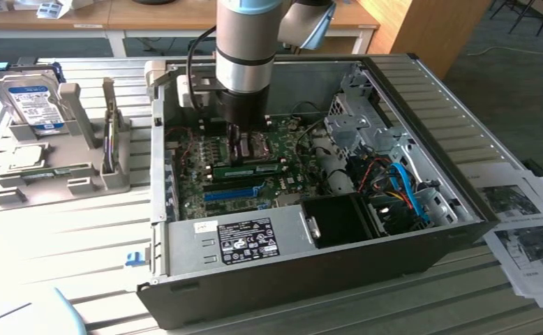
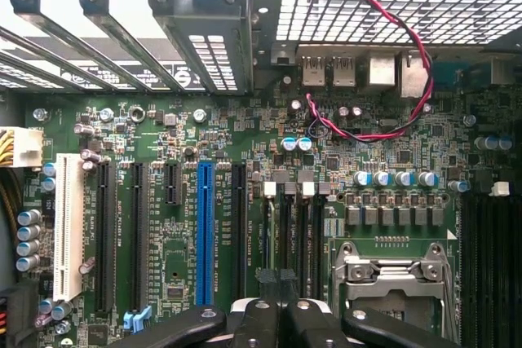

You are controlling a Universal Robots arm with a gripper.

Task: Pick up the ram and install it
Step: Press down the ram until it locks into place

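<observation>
My gripper (image 1: 237,150) reaches down into the open computer case (image 1: 439,237), low over the green motherboard (image 2: 163,160). Its black fingers (image 2: 259,315) are pressed together, and I cannot tell whether anything thin sits between them. In the wrist view the gripper (image 2: 278,276) hangs over the black slots (image 2: 287,230) between the bright blue slot (image 2: 204,218) and the CPU socket (image 2: 391,275). In the exterior view the ram (image 1: 253,169), a green stick, stands on edge in a slot just in front of the fingers, close to them.
A grey rack (image 1: 85,181) outside the case at the exterior view's left carries a silver, blue-labelled hard drive (image 1: 29,98) and a small green strip (image 1: 56,172). Inside are the power supply (image 1: 243,237), a black fan (image 1: 341,220), blue cables (image 1: 404,185) and a red-black wire (image 2: 383,132). Papers (image 1: 523,230) lie at the right.
</observation>
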